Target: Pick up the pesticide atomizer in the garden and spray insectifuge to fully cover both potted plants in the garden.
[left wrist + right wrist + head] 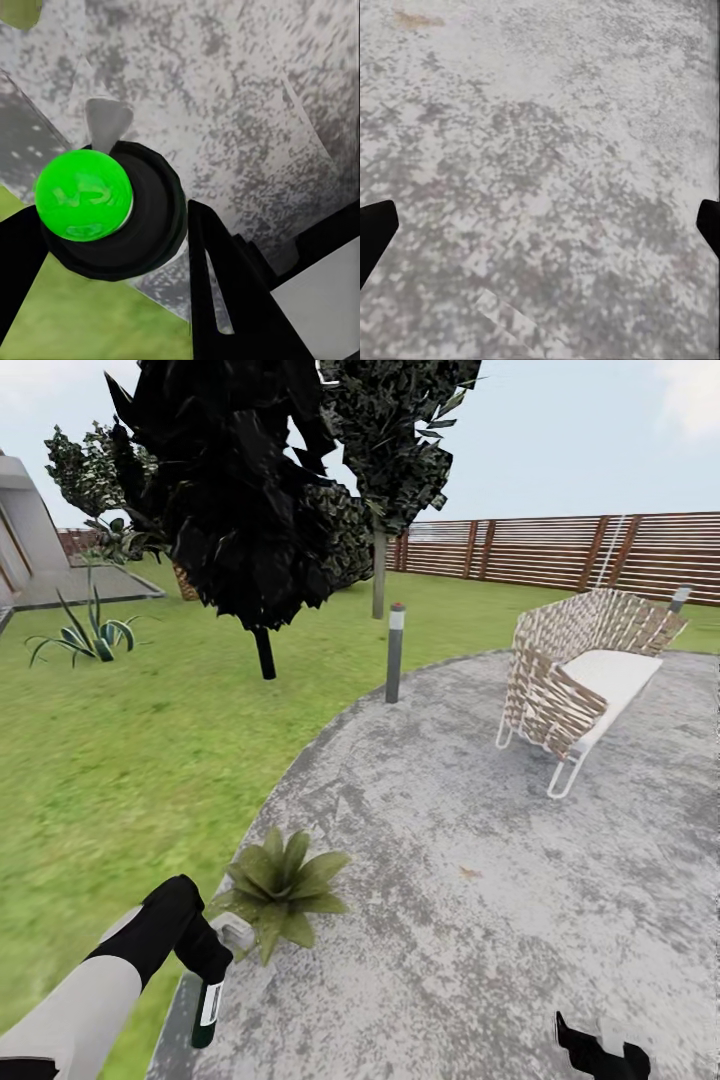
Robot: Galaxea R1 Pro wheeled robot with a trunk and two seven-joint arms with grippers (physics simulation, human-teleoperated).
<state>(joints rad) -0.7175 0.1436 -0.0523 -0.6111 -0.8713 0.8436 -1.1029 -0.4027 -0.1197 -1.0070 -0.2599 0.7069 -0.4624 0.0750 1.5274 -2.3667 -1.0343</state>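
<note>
My left gripper (208, 970) is shut on the pesticide atomizer (206, 1008), a dark green bottle with a white label that hangs down over the patio's edge. In the left wrist view the atomizer (112, 217) sits end-on between the black fingers (225, 300), and its top shows bright green. One potted plant (282, 880), a rosette of pointed green leaves, stands on the paving just right of and beyond that gripper. My right gripper (600, 1050) is low at the right, open over bare paving (540, 187).
The round grey patio (480, 840) spreads ahead, with lawn (120, 760) to its left. A woven chair (575, 680) stands at the right, and a grey bollard (395, 653) at the patio's far edge. A dark tree (250, 510), a spiky plant (85, 635) and a slatted fence (560, 550) lie beyond.
</note>
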